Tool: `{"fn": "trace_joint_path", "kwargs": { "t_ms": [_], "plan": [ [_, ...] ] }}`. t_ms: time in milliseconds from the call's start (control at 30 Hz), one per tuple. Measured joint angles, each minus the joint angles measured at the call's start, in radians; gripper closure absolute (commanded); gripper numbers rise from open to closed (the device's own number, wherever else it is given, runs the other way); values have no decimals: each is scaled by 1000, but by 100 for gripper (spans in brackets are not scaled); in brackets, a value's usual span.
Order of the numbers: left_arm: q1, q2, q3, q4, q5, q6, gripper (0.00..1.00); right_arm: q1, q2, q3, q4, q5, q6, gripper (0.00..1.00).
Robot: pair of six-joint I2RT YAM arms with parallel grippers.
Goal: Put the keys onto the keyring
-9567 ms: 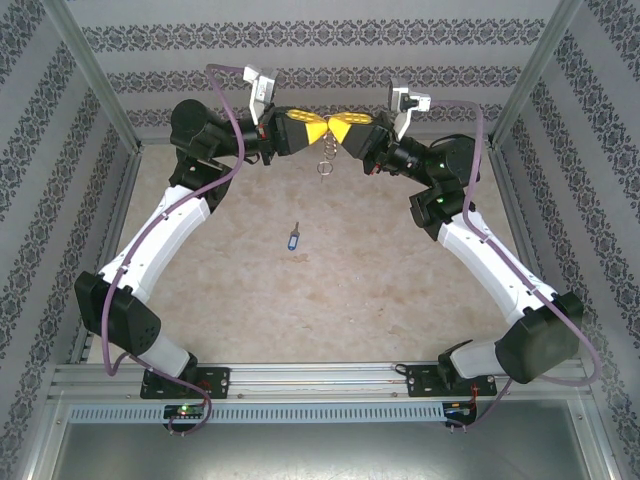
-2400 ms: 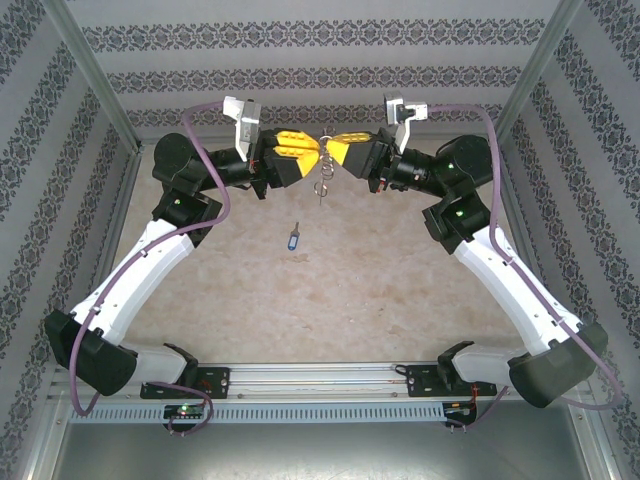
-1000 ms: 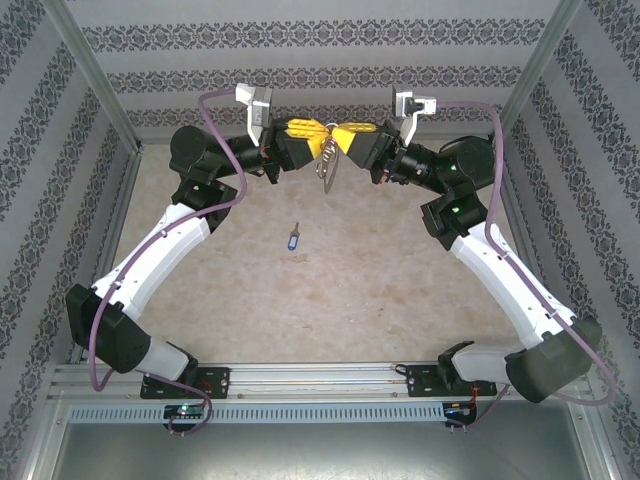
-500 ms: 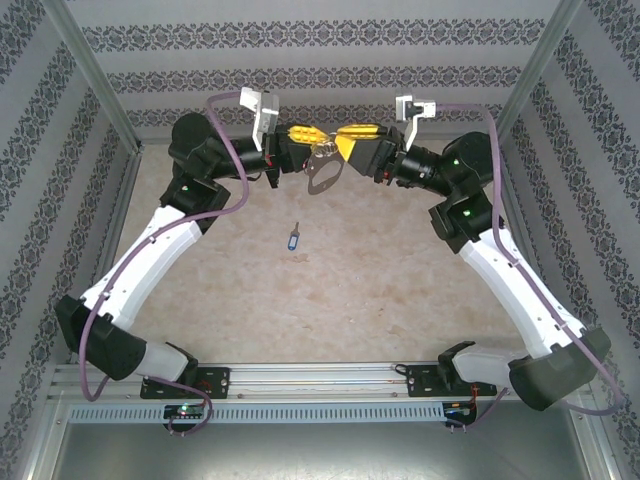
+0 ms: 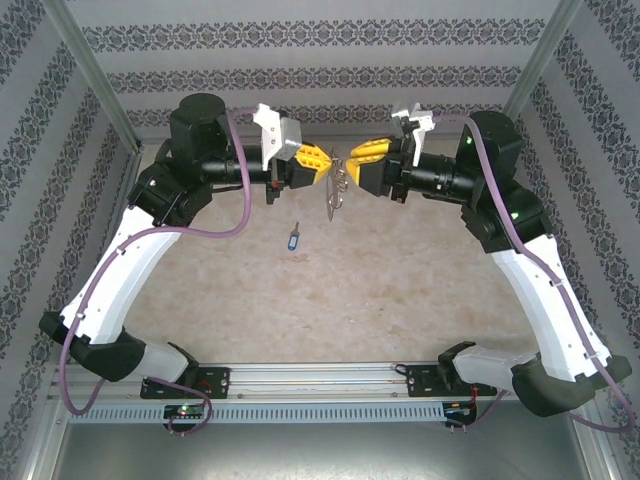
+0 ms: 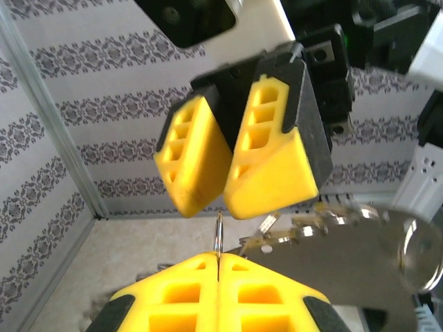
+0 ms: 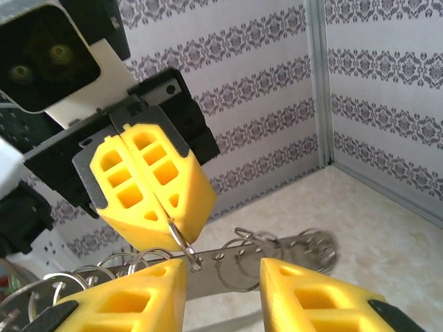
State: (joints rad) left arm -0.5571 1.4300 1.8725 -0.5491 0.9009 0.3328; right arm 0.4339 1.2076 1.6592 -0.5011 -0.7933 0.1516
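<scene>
Top external, left gripper (image 5: 323, 169) pinching keyring (image 5: 337, 187)

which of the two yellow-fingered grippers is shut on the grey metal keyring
The left gripper: its fingers press together on a thin wire loop of the grey metal keyring. The right gripper's fingers stand apart.
</scene>
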Motion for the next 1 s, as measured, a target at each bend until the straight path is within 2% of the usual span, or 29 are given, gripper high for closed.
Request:
{"fn": "trace_joint_path", "kwargs": {
  "t_ms": [200, 367, 833, 933, 1000],
  "plan": [
    [-16, 12, 31, -121, -31, 87, 100, 3, 17, 83, -183, 0, -132, 66],
    [-19, 34, 42, -157, -38, 107, 100, 17, 36, 109, -257, 0, -186, 67],
    [-19, 37, 43, -170, -26, 109, 100, 68, 75, 128, -297, 42, -242, 70],
    [-19, 37, 43, -167, -6, 101, 100, 68, 78, 130, -301, 57, -255, 73],
    [-19, 37, 43, -164, 5, 92, 100, 73, 78, 133, -303, 64, -264, 81]
  ]
}}
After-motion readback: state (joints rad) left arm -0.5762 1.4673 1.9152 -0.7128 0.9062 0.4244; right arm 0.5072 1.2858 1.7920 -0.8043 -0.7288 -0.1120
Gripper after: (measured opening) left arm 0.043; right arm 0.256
